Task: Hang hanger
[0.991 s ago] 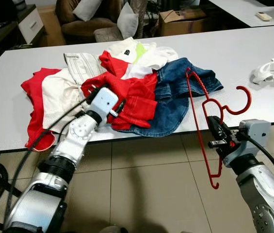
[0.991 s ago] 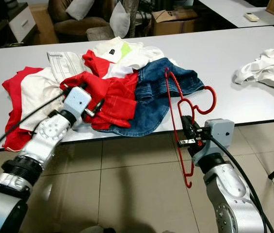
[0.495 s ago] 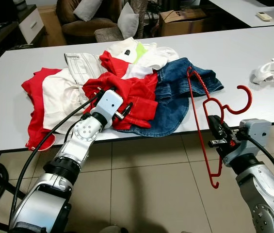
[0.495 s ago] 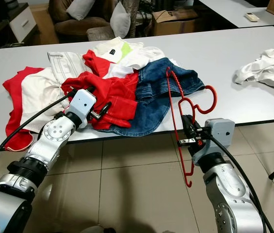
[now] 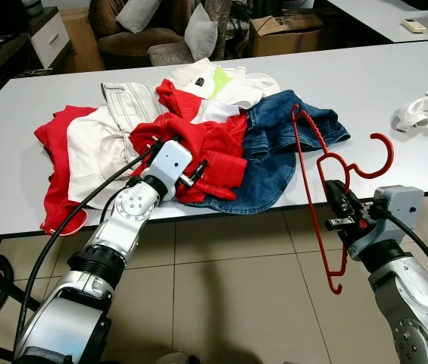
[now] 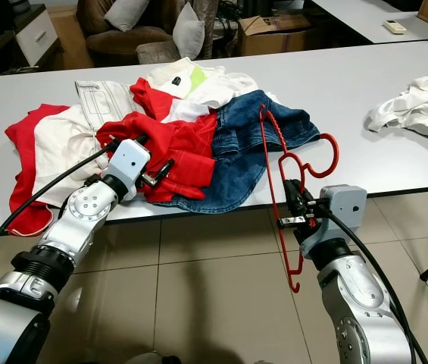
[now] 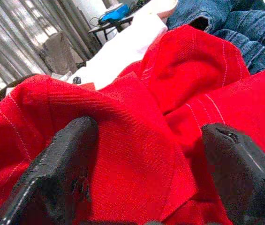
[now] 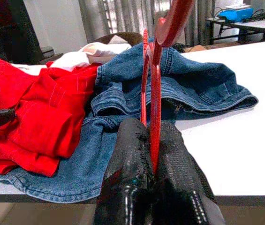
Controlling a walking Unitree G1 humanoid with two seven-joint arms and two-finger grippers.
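At the left of the white table (image 5: 17,114), the left gripper (image 5: 193,171) rests on a red garment (image 5: 214,152) in the heap of clothes, its black fingers (image 7: 62,168) spread apart with red cloth bunched between them. Beside that lie blue jeans (image 5: 274,144). Off the table's front edge, the right gripper (image 5: 336,203) is clamped on the red hanger (image 5: 312,189), held upright with its hook pointing right.

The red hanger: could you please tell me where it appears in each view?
Left eye view: hanger at right, in the right claw.
Right eye view: right of centre.
Left wrist view: not in it.
Right wrist view: upright, centre.
Shared landmark: the jeans beside it.
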